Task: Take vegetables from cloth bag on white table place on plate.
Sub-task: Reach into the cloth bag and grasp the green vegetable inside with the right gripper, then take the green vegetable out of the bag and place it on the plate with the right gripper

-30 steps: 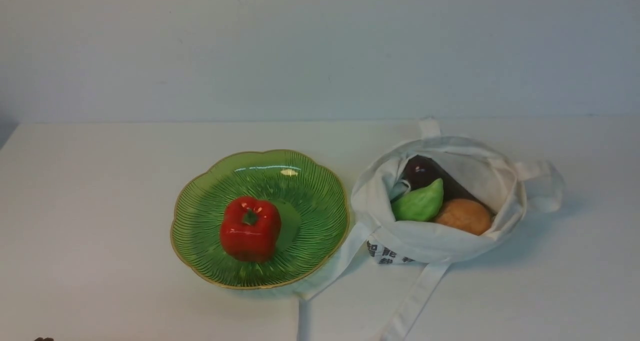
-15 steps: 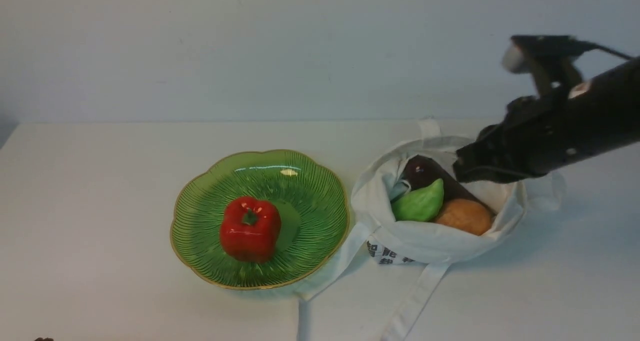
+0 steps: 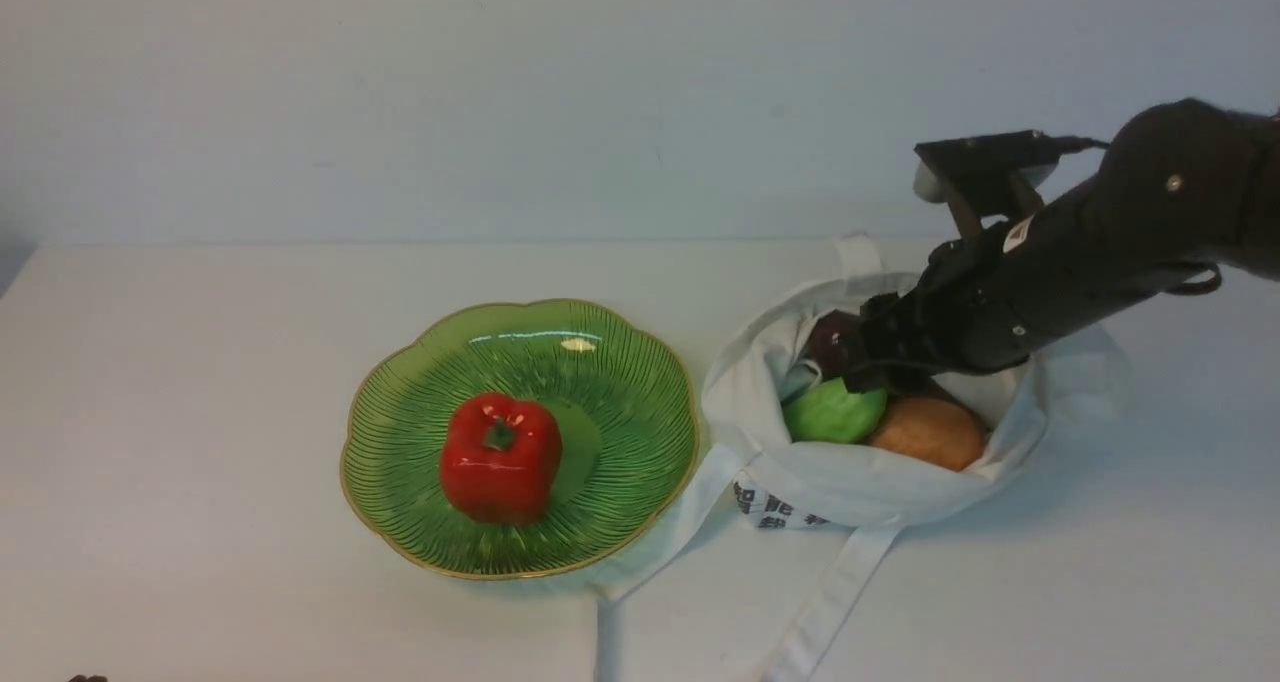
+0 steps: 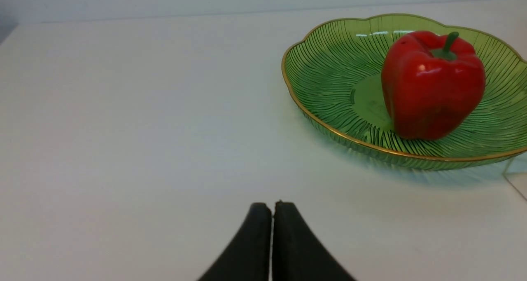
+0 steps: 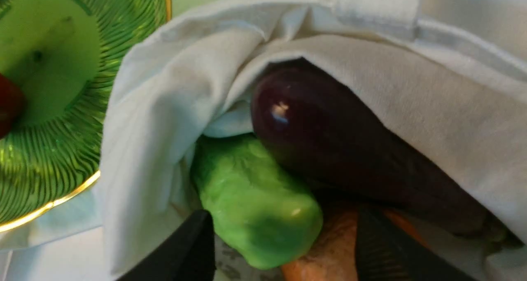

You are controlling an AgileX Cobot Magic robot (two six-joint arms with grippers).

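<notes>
A matte white counter [image 3: 200, 362] meets a plain pale wall [image 3: 500, 92]. The green glass plate [image 3: 625, 357] holds a red bell pepper [image 3: 500, 457]. Just beside it, the cloth bag [image 3: 850, 487] holds an eggplant [image 3: 828, 342], a light green vegetable [image 3: 830, 414] and a tan-orange vegetable [image 3: 930, 432]. The right hand [image 5: 284, 235] is inside the bag, spread wide astride the green vegetable's end. The left hand [image 4: 271, 209], pressed together and holding nothing, hovers over the counter near the plate.

The ribbed translucent green glass plate [image 3: 620, 362] gleams; the off-white canvas cloth bag [image 3: 860, 487] looks soft and matt; the dark purple eggplant [image 5: 329, 141] is glossy.
</notes>
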